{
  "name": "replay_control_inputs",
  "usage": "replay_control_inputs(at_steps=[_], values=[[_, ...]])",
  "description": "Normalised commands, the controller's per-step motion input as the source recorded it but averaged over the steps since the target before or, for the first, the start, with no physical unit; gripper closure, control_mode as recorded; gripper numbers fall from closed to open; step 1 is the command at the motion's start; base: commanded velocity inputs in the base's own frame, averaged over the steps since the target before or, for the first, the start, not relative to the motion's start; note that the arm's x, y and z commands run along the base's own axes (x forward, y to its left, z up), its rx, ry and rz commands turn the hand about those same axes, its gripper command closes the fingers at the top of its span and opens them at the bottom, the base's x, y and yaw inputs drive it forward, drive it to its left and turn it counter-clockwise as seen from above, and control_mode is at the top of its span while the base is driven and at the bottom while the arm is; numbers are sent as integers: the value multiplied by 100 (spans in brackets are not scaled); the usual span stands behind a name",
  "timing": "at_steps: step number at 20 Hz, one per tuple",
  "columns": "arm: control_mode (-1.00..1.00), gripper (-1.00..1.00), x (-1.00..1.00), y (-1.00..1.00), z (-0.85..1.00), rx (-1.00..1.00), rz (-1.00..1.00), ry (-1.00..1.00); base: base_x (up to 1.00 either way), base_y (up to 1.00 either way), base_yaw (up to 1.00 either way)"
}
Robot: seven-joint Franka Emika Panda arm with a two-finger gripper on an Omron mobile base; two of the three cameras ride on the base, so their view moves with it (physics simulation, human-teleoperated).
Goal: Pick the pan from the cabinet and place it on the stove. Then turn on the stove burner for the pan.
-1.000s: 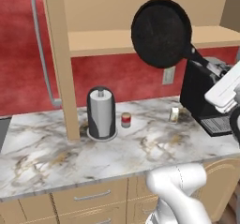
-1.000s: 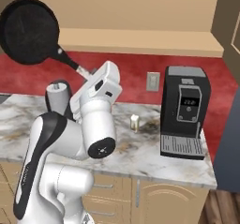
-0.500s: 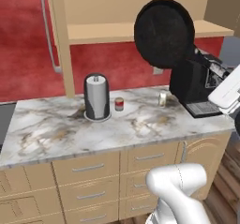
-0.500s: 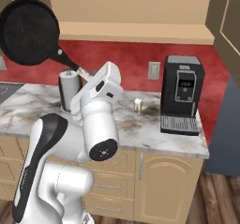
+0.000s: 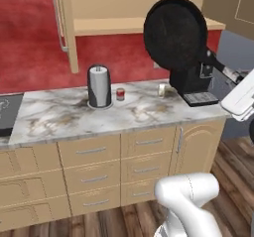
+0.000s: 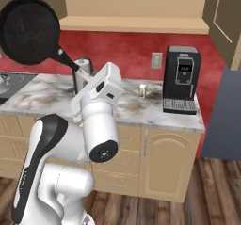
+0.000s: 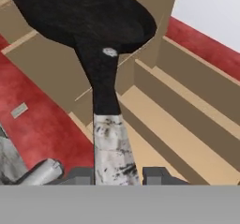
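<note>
The round black pan (image 5: 174, 32) hangs tilted in the air in front of the open cabinet (image 5: 124, 25), well above the counter. My gripper (image 7: 117, 176) is shut on the silver tip of its long handle. In the right base view, the pan (image 6: 29, 30) is up at the left and the gripper (image 6: 84, 73) holds the handle's end below it. The hand view looks up along the handle at the pan (image 7: 79, 12), with the cabinet (image 7: 187, 110) shelves behind. An edge of the dark stove (image 5: 7, 114) shows at the counter's far left. The stove burner is partly in view.
On the marble counter (image 5: 74, 119) stand a paper-towel roll (image 5: 99, 85), a small red can (image 5: 120, 93), a small jar (image 5: 162, 89) and a black coffee machine (image 6: 181, 80). The cabinet door (image 5: 64, 23) stands open. Tan drawers (image 5: 89, 169) run below the counter.
The whole picture has shifted: the base has backed away and moved, so more of the counter, the drawers and the stove's edge now show. The pan stays gripped and raised.
</note>
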Motion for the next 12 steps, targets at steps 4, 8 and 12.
replay_control_inputs(at_steps=[4,8,12], values=[[100,100,0,0,0,0,0,0,-57,39,5],[100,100,0,0,0,0,0,0,-58,53,9],[100,100,0,0,0,0,0,0,-53,63,11]])
